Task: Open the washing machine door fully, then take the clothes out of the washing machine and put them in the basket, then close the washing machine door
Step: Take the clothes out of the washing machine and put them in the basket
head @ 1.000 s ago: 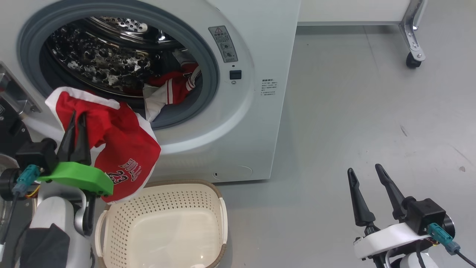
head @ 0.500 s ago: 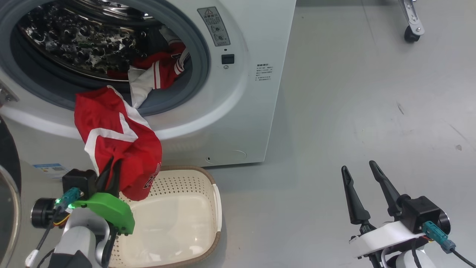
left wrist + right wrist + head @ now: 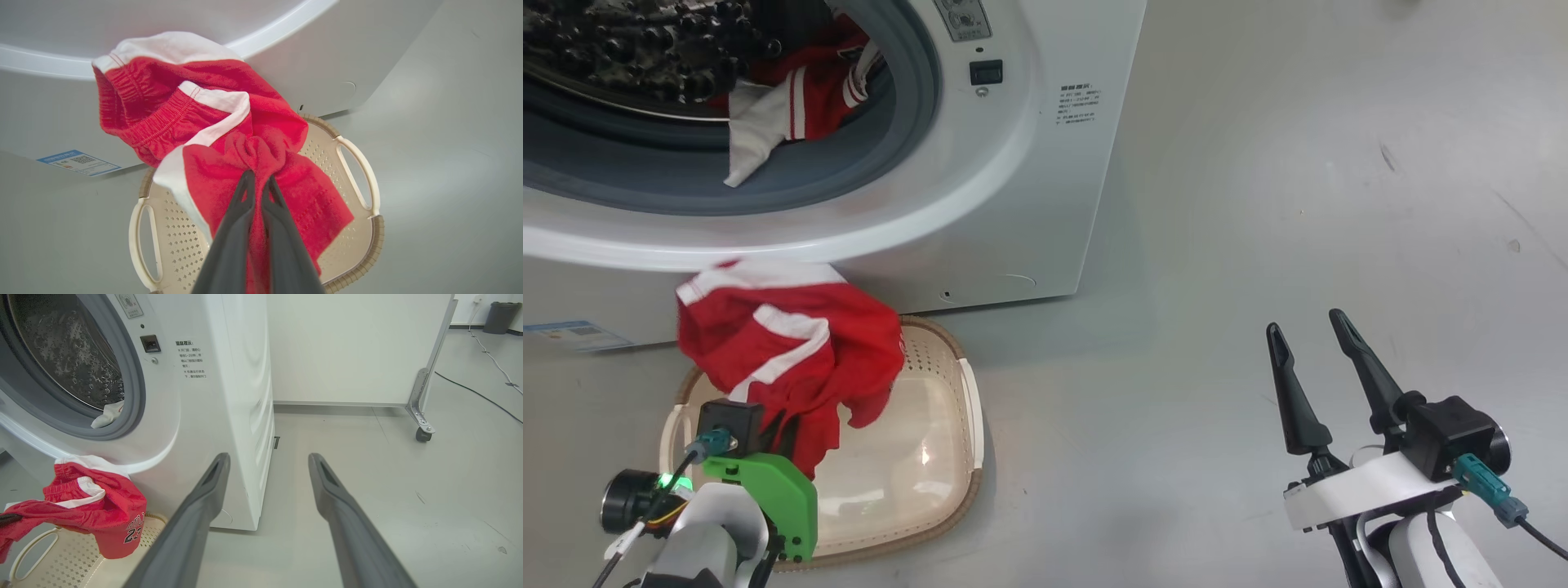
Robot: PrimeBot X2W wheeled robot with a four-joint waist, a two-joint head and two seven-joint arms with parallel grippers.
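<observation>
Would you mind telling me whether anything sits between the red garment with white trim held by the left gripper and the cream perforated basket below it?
Nothing visible does. The red white-trimmed garment hangs from the shut left gripper directly over the cream perforated plastic basket, whose visible floor is bare.

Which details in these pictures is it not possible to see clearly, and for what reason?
- Head view: the top edge cuts off the washing machine drum, so the clothes inside cannot be counted.
- Head and left wrist views: the red garment hides much of the basket floor.
- Head view: the printed notice is too small to read.
</observation>
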